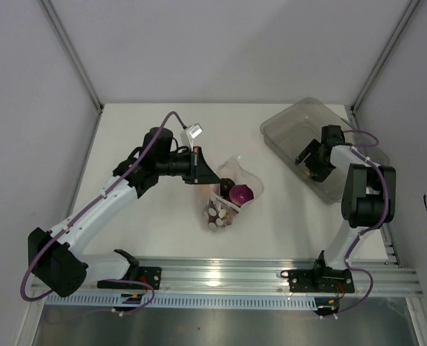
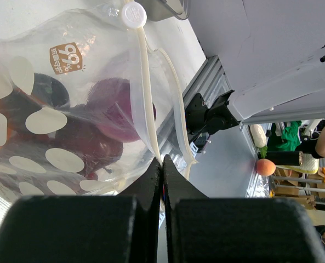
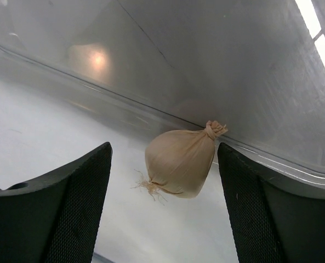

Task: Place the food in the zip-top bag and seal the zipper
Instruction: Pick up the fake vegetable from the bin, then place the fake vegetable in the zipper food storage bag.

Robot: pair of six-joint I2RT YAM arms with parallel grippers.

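The zip-top bag point(image 1: 227, 198) lies mid-table, clear with white dots. Inside it I see a purple-red ball point(image 1: 240, 193), a dark plum-like ball point(image 1: 229, 171) and other pieces. In the left wrist view the bag point(image 2: 58, 109) holds dark and purple fruit point(image 2: 115, 109); the cream zipper strip point(image 2: 147, 104) runs down into my jaws. My left gripper point(image 2: 163, 164) is shut on the bag's zipper edge point(image 1: 199, 173). My right gripper point(image 3: 162, 192) is open inside the clear bin point(image 1: 307, 130), its fingers either side of a beige onion-like piece point(image 3: 180, 161).
The rigid clear bin stands at the back right against the wall. An aluminium rail point(image 1: 220, 277) runs along the near table edge. A white slider tab point(image 2: 134, 15) sits at the zipper's far end.
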